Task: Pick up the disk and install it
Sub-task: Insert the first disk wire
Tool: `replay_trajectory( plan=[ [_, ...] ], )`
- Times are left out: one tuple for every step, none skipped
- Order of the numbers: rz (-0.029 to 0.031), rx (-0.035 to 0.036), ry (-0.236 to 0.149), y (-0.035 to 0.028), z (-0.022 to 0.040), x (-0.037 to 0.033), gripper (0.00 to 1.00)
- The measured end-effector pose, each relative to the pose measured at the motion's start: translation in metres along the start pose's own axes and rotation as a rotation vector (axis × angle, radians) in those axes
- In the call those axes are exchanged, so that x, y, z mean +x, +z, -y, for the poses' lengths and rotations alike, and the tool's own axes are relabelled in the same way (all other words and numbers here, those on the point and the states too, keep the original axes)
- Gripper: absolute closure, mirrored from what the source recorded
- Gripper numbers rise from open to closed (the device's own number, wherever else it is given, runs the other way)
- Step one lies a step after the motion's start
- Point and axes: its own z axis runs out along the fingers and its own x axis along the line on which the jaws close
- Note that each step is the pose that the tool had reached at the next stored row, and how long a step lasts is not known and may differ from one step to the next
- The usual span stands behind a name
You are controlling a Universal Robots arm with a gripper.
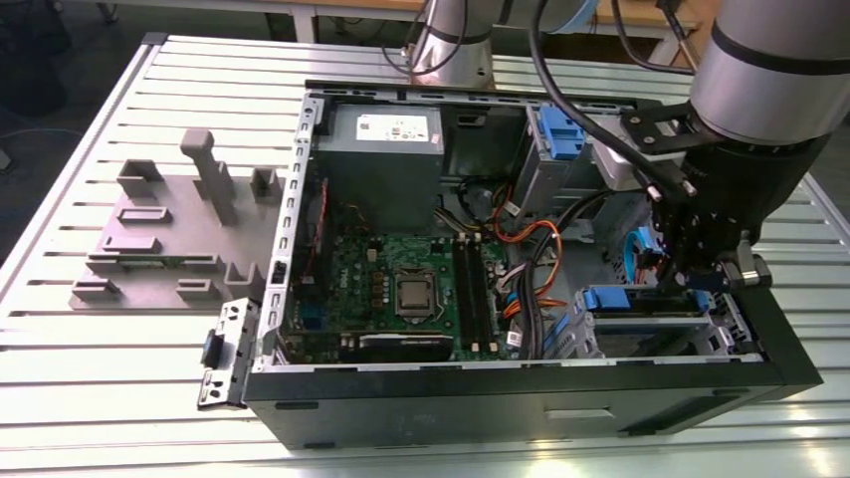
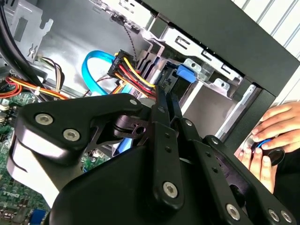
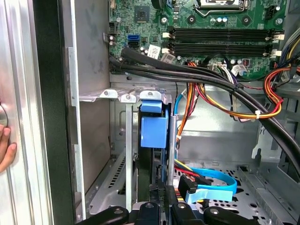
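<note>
I hold the gripper (image 1: 700,267) closed edge-on upon the disk (image 3: 153,136), which stands partly inside the drive cage (image 1: 648,319) at the case's 4 o'clock corner so its rails meet the slot.

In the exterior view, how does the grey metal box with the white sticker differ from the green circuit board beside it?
The grey box is plain metal with one white sticker; the green board is crowded with black slots and a silver socket. The grey box rises as a block; the green board lies flat. Both sit inside the open black case.
</note>
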Motion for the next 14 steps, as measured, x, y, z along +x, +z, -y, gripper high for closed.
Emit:
replay_trajectory(
  plan=[
    [0.0001, 0.0007, 0.0, 0.0, 0.0, 0.0, 0.84],
    [0.0001, 0.0009, 0.0, 0.0, 0.0, 0.0, 0.84],
    [0.0, 0.0009, 0.001, 0.0001, 0.0, 0.0, 0.84],
    [-0.0005, 0.0009, 0.003, 0.0001, 0.0, 0.0, 0.84],
    [-0.001, 0.0006, 0.006, 0.0001, 0.0, 0.0, 0.84],
    [-0.0017, 0.0003, 0.009, 0.0001, 0.0, 0.0, 0.84],
    [-0.0029, -0.0001, 0.014, 0.0002, 0.0001, 0.0, 0.84],
    [-0.0044, -0.0006, 0.02, 0.0002, 0.0003, 0.0, 0.84],
    [-0.0048, -0.0008, 0.022, 0.0002, 0.0005, 0.0, 0.84],
    [-0.0049, -0.0009, 0.022, 0.0002, 0.0005, 0.0, 0.84],
    [-0.0049, -0.0009, 0.022, 0.0002, 0.0005, 0.0, 0.84],
    [-0.0049, -0.0009, 0.022, 0.0002, 0.0005, 0.0, 0.84],
    [-0.0049, -0.0009, 0.022, 0.0002, 0.0006, 0.0, 0.84],
    [-0.0042, -0.0006, 0.018, 0.0002, 0.0006, 0.0, 0.84]
  ],
)
